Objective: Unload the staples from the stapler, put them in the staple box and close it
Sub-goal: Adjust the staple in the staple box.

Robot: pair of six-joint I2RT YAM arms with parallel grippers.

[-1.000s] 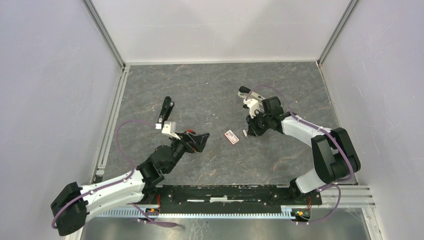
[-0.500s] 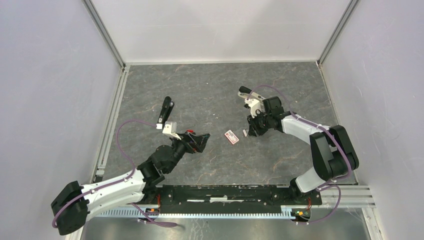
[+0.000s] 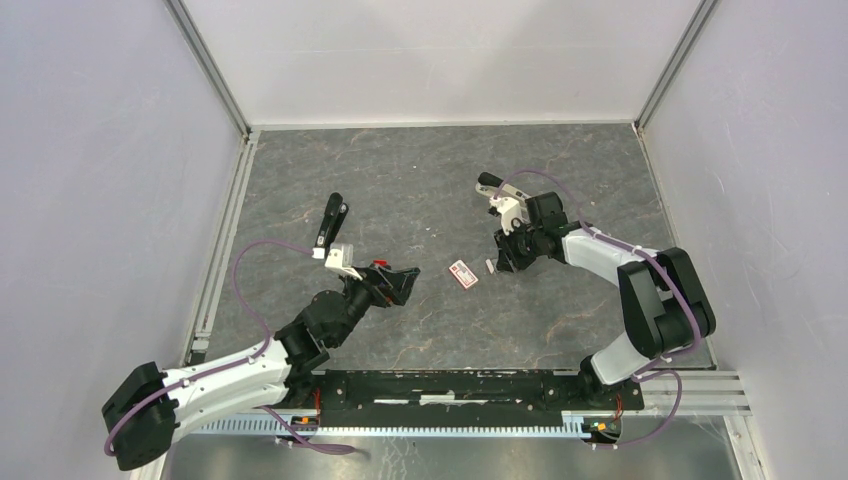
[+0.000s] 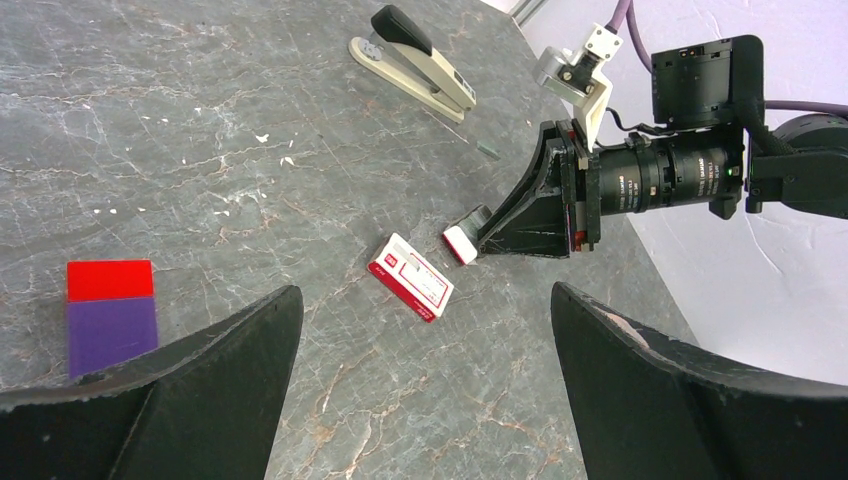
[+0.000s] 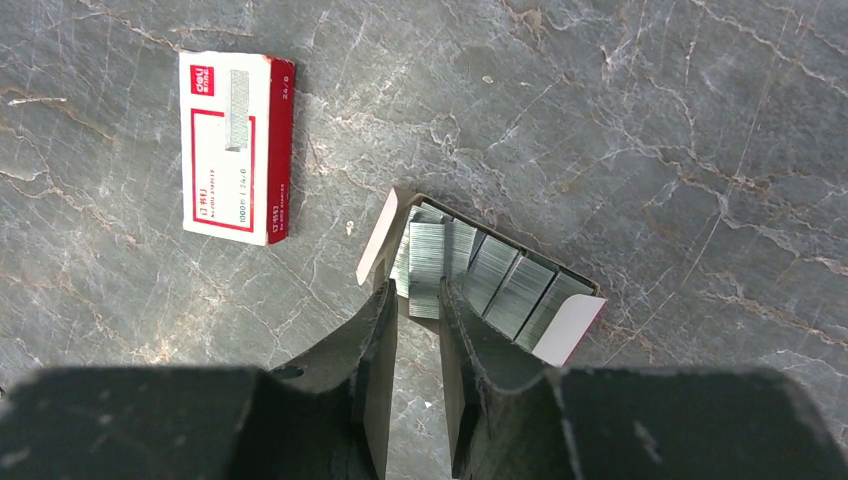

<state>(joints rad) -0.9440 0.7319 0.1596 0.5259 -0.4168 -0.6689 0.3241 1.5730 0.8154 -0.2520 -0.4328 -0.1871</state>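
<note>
"So, where were the staples (image 5: 426,265)?"
"The strip lay on top of the spare strips in the open tray (image 5: 575,322). Its near end sat between the fingers of the right claw (image 5: 418,292)."
"Clamped?"
"Could not tell. The fingers stood close together on either side of it, with a sliver of gap on one side."
"What changed over the last second?"
"Barely anything. In the top view the right elbow crept slightly left, and the claw stayed down at the tray. The left arm did not move."
"Meaning?"
"My guess is the strip was already out of the stapler (image 4: 412,60) and was being left with the spares, so letting go looked like the step in hand. The stapler lay on the worktop (image 5: 650,120) farther back, apart from the tray, with nothing touching it."
"Rest?"
"The red-and-white box (image 5: 235,145) sat near the tray. The left claw (image 3: 398,284) was spread wide, empty, and hung above the worktop facing the tray."
</note>
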